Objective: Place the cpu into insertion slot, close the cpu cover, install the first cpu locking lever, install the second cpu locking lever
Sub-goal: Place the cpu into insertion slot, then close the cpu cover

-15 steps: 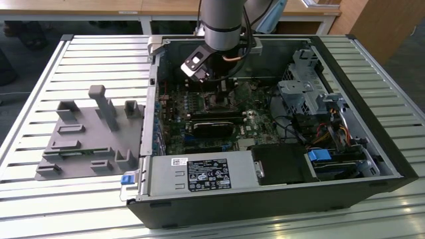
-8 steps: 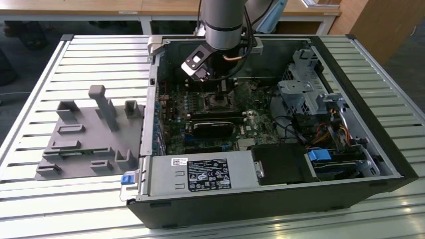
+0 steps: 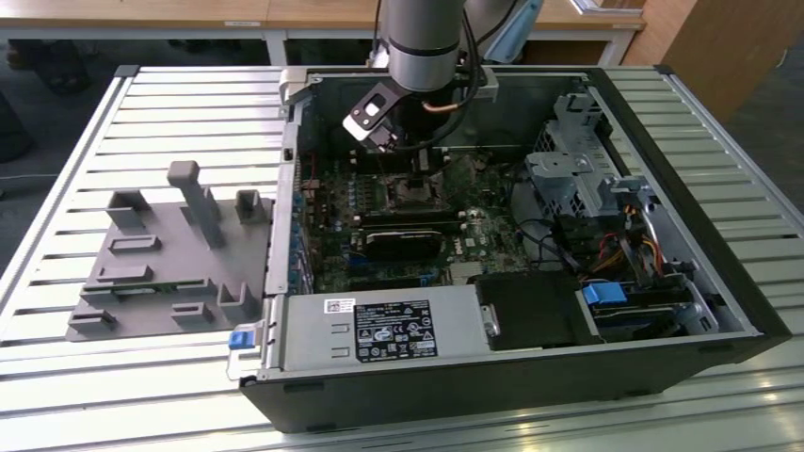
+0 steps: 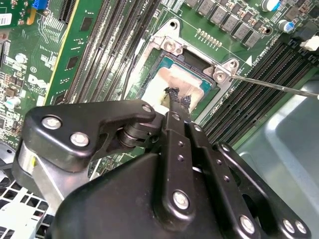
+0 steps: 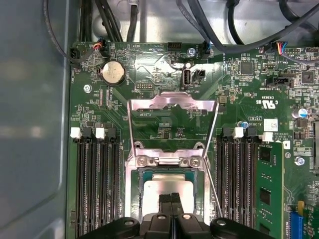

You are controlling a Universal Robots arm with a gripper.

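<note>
Slatted table, open PC case. Gripper fingers pressed together, holding nothing, tips right over cpu; contact unclear. Cpu flat in insertion slot. Cpu cover stands open, hinged on slot's far edge from fingertips. 1 lever wire beside slot.

Slatted metal table in a workroom, wooden furniture beyond it.

The table's pale grey slats ran from the exterior view's left to the exterior view's right, spreading from the near edge to the far one. Past its far edge stood a light wooden desktop on white legs, with deep shadow underneath. At the far corner on the exterior view's right rose a brown wooden panel. Dark grey floor showed beside the table on the exterior view's left. Light struck the near slats hard, so they glared almost white; the far slats were duller.
</note>
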